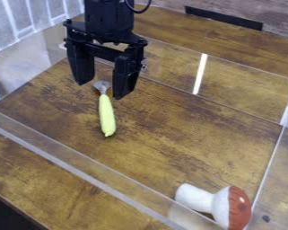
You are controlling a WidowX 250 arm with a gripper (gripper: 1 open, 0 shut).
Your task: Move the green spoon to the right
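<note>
A black robot arm reaches down from the top edge, left of centre, over a brown wood-grain table (pixel 206 121), and ends in a dark, bulky pincer (pixel 103 87) whose two fingers point downward, spread apart, with nothing pinched between them. The task's thing, the green spoon (pixel 108 117), lies on the wood just below the pincer as seen here, left of the middle of the view. Its slim yellow-green handle points toward the bottom of the view, slightly slanted, and its small silvery bowl end is at the top, close to the fingertips and partly hard to make out beside them; whether the fingers touch it cannot be told. Well apart from the spoon, near the lower right corner, a toy mushroom (pixel 217 205) lies on its side, its thick white stem toward the left and its rounded red cap, with pale patches, toward the right. A clear, see-through border (pixel 98 175) runs around the work surface, crossing in front of the spoon's area along the lower left and continuing up the right side. A short white strip (pixel 201 75) with a dark upper end stands out against the wood in the upper right part of the view
</note>
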